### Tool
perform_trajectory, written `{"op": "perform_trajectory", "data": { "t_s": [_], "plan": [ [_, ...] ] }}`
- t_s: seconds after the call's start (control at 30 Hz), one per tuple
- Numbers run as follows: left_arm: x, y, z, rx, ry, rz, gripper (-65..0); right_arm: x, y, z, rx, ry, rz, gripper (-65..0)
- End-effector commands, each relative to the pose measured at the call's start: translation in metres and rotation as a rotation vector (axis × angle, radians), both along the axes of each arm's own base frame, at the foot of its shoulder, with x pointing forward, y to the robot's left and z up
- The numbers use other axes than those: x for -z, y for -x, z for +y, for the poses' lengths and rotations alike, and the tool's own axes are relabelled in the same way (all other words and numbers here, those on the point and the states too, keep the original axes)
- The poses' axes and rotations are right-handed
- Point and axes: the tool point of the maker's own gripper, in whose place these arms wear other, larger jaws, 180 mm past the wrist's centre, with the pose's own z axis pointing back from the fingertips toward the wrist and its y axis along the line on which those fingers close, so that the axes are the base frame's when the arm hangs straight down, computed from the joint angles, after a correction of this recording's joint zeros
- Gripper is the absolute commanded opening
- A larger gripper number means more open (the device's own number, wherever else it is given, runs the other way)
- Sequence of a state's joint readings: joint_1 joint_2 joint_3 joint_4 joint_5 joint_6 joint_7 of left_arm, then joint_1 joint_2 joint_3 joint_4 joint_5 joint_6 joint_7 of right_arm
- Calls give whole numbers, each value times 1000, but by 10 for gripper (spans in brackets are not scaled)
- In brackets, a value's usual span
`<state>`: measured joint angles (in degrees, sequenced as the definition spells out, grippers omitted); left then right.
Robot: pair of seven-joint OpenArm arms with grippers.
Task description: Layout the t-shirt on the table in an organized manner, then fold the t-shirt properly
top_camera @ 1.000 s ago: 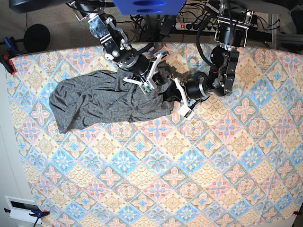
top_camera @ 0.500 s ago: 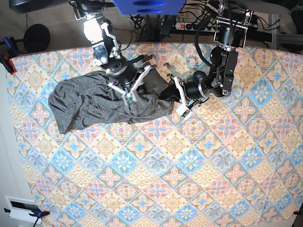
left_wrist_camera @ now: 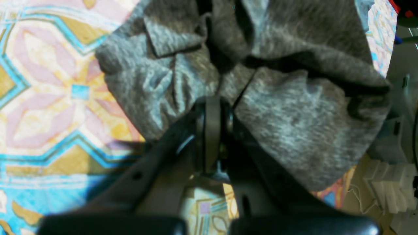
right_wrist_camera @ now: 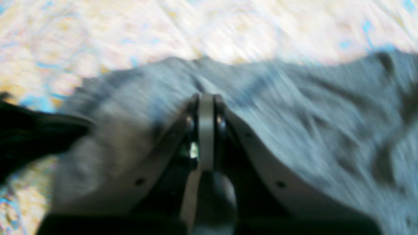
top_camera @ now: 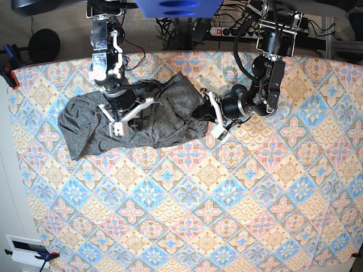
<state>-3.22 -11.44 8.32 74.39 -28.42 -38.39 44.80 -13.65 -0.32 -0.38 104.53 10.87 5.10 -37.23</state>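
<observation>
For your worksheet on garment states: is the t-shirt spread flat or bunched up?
Bunched up. The t-shirt lies in a wrinkled heap with overlapping folds on the table; no sleeves or collar are laid out.

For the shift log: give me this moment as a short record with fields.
garment: dark heather-grey knit t-shirt, crumpled, not laid out
surface: table with blue, pink and cream tile-patterned cloth
left gripper: fingers shut on the t-shirt's edge
right gripper: fingers shut on nothing, moving above the t-shirt
folding: not begun
</observation>
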Motion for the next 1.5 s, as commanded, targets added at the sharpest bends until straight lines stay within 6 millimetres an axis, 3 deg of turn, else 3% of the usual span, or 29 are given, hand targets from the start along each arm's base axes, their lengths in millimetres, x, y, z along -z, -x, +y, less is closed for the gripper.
{"op": "perform_trajectory", "data": {
  "t_s": [0.0, 0.07, 0.13, 0.33, 0.47, 0.6, 0.73, 1.0, 1.13, 1.47],
  "plan": [
    [7, 0, 11, 7, -70, 11, -650, -16, -10, -9, 33, -6, -60, -650],
    [7, 0, 11, 7, -70, 11, -650, -20, -8, -19, 59, 1, -70, -650],
    [7, 0, 11, 6, -70, 12, -650, -23, 2, -8, 32, -7, -69, -650],
    [7, 0, 11, 7, -72, 12, -650, -31, 26, 81, -204, -84, -51, -650],
    [7, 0, 11, 7, -72, 12, -650, -51, 15, 112, -297, -98, -106, -650],
    [8, 1, 11, 7, -72, 14, -650, -64, -5, 118, -319, -83, -156, -650],
    [8, 1, 12, 7, -73, 14, -650, -46, -8, 120, -324, -71, -111, -650],
    [8, 1, 12, 7, -73, 14, -650, 0, 13, 138, -386, -58, 28, -650],
    [8, 1, 12, 7, -73, 14, -650, 21, 20, 137, -388, -47, 84, -650],
    [8, 1, 12, 5, -73, 14, -650, 26, 13, 136, -387, -36, 93, -650]
  ]
}}
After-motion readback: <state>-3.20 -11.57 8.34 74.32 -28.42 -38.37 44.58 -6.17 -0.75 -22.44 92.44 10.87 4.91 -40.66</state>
